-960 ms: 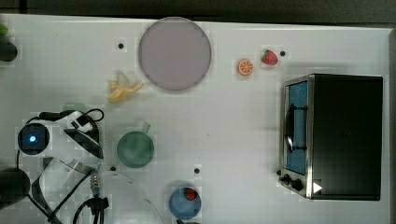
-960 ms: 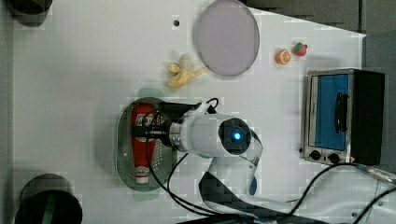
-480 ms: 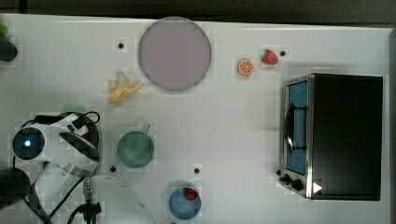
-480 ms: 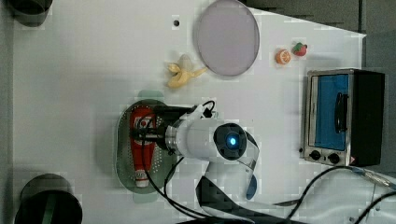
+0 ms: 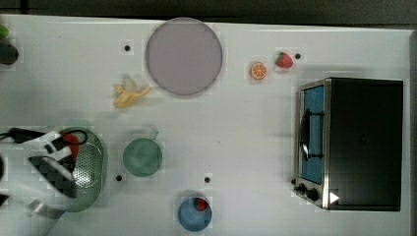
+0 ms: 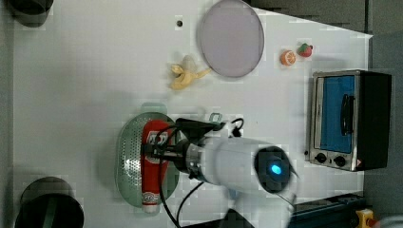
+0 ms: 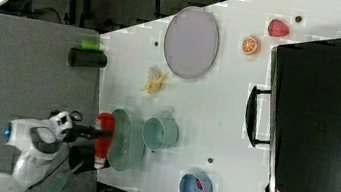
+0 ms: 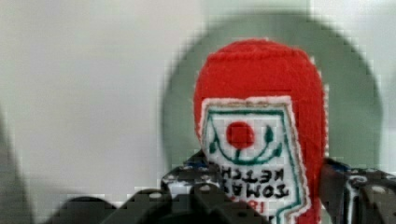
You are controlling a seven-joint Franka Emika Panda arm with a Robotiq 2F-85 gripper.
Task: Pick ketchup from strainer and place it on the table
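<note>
The ketchup point(image 6: 153, 164), a red bottle with a white cap, hangs lengthwise over the pale green strainer point(image 6: 127, 152) and looks raised off its dotted bottom. My gripper point(image 6: 158, 151) is shut on the bottle's middle. In the wrist view the fingers point(image 8: 187, 179) press both sides of the ketchup point(image 8: 261, 93) at its label, with the strainer point(image 8: 350, 116) behind. In the right view the ketchup point(image 7: 104, 134) stands away from the strainer point(image 7: 124, 142). In the top view the arm covers only the left part of the strainer point(image 5: 93, 167), and a red bit of ketchup point(image 5: 72, 140) peeks out. The white table point(image 6: 71, 85) lies around.
A green cup point(image 5: 142, 157) stands close beside the strainer. A peeled banana point(image 5: 129, 92), a grey-lilac plate point(image 5: 183, 56), an orange slice point(image 5: 258, 70), a strawberry point(image 5: 283, 60), a blue bowl point(image 5: 194, 214) and a toaster oven point(image 5: 351, 142) lie further off. A black cylinder point(image 6: 45, 204) stands near the strainer.
The jaws have closed on the ketchup. The arm has shifted to the top view's left, and the bottle now looks bigger and lifted in the left view.
</note>
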